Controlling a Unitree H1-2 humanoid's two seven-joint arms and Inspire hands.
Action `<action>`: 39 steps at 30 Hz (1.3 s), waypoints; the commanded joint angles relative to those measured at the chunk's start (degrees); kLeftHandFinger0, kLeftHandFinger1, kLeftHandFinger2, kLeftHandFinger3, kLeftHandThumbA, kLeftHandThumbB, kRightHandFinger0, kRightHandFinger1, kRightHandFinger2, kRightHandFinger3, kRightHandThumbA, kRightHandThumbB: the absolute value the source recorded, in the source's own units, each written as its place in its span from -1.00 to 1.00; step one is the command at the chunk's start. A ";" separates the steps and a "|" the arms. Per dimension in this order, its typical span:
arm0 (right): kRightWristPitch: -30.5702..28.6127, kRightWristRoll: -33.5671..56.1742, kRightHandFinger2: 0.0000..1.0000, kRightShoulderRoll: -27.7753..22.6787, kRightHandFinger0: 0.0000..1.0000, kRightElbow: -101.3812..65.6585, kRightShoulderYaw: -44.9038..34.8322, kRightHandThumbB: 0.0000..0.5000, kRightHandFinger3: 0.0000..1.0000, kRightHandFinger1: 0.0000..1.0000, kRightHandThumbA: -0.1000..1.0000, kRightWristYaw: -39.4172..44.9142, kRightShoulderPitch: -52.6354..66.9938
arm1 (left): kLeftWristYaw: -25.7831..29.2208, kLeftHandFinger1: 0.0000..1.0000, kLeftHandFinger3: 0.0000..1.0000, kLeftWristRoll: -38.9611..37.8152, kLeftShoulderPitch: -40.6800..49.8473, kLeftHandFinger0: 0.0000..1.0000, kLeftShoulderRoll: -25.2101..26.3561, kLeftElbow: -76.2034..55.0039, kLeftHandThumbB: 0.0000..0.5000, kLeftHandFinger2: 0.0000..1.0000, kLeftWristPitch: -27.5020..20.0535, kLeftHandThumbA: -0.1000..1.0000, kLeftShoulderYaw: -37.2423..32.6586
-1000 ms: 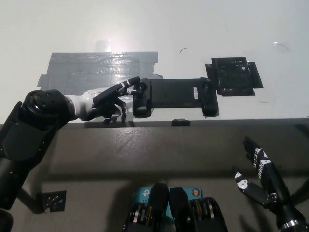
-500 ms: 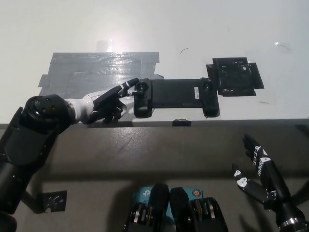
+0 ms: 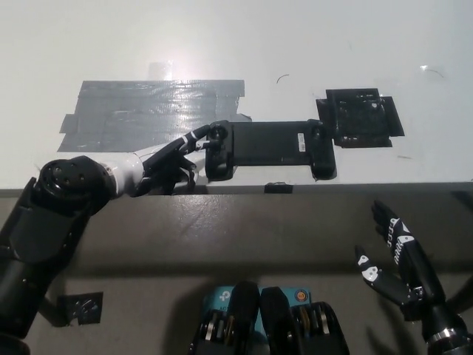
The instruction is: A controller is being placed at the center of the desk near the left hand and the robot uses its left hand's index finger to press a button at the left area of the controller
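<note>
Controller (image 3: 267, 146) lay lengthwise near the front edge of the white desk (image 3: 222, 44), just short of the drop-off at six o'clock, as the robot's left hand (image 3: 168, 160) reached in from nine o'clock. One finger was stretched out with its tip on or just beside the controller's left grip, while the others curled loosely under the palm; the hand gripped nothing. Whether the fingertip was actually bearing down on a button could not be told from the head view.

Behind the hand, toward eleven o'clock, a broad patch of grey tape (image 3: 151, 107) covered the desk, and a smaller black taped square (image 3: 361, 117) sat at the controller's one o'clock, touching its right grip.

Nothing visibly held the controller down. A push that came in sideways rather than from above could have slid or spun it toward three o'clock, or nudged it toward the desk edge, which lay close along its near side. The fingertip also appeared to sit at the very rim of the left grip, so a small miss could have landed it on the casing or the stick instead of the intended button.

The right hand (image 3: 399, 262) rested below the desk edge at four o'clock, fingers spread and holding nothing.
</note>
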 commanded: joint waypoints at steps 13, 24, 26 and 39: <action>-0.86 0.63 1.00 -0.17 1.00 -1.47 -0.68 -0.13 1.00 1.00 0.09 -0.11 -0.94 | -2.42 -1.00 1.00 -0.64 3.59 -0.79 0.08 -3.70 0.92 -0.67 5.12 1.00 0.26; -1.27 0.41 1.00 -0.05 1.00 -1.25 -0.67 -0.17 1.00 1.00 0.07 -0.31 -0.33 | -2.32 -0.73 1.00 -14.78 1.48 -0.86 3.70 -28.64 0.81 -0.36 11.24 1.00 8.78; -1.19 0.60 1.00 -0.11 1.00 -1.28 -0.67 -0.18 1.00 1.00 0.07 -0.16 -0.22 | -0.96 -0.75 1.00 -17.46 2.23 -0.88 5.15 -32.12 0.81 -0.38 11.24 1.00 8.73; -1.26 0.78 1.00 0.01 1.00 -1.08 -0.56 -0.21 1.00 1.00 0.04 0.01 -0.20 | 8.46 -0.67 1.00 -17.78 26.51 -0.78 2.69 -50.22 0.66 -0.37 7.73 1.00 11.90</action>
